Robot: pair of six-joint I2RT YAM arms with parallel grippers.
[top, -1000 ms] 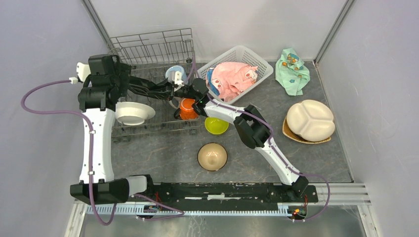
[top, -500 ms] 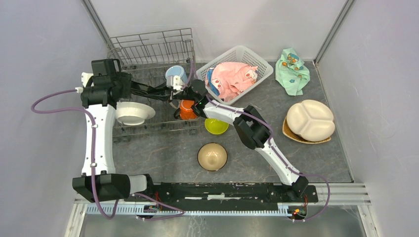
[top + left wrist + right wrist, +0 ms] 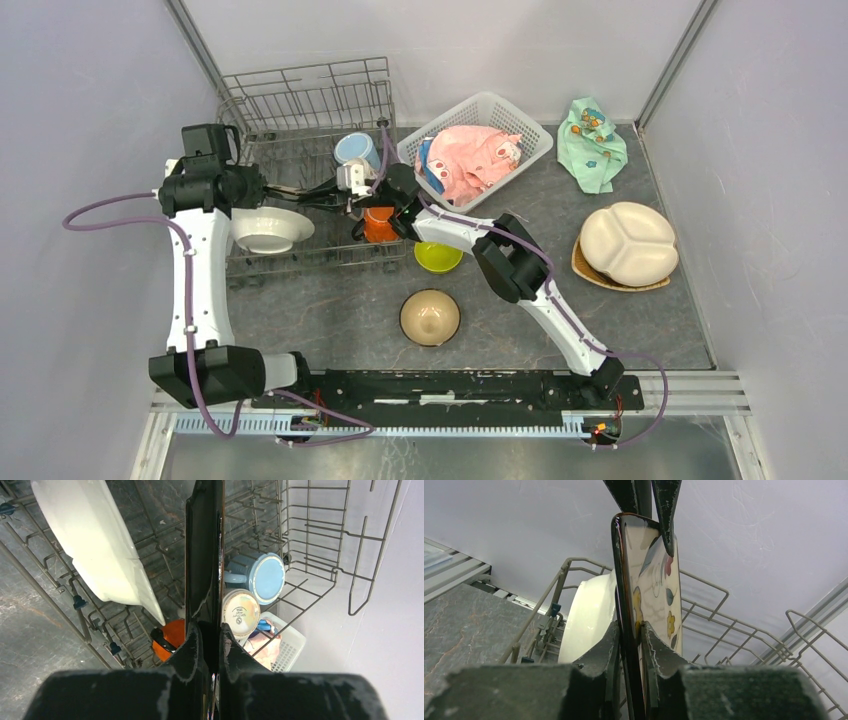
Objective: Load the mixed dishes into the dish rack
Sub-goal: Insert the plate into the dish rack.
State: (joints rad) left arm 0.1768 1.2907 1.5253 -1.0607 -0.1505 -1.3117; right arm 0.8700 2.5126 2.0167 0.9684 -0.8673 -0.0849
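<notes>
The worktop (image 3: 340, 310) carries the dish rack (image 3: 300, 100) in its far-left corner. A white plate (image 3: 270, 228) leans in the rack's left side. The cream divided plate (image 3: 628, 243) waits near the right edge.

The dark square plate (image 3: 651, 580) is held on edge above the rack's left-middle part, pinched from both sides. The tan bowl (image 3: 430, 317) and lime-green bowl (image 3: 438, 255) sit near the worktop's middle, outside the rack. The light-blue mug (image 3: 267, 575), a white patterned mug (image 3: 241, 614) and the orange mug (image 3: 172, 635) lie inside it.

The left tool (image 3: 210, 628) is closed tight on one edge of the plate, and the right tool (image 3: 630, 626) is clamped on the opposite edge.

This looks like a handover. Next, one tool should probably let go so the other can lower the plate upright between free tines.
</notes>
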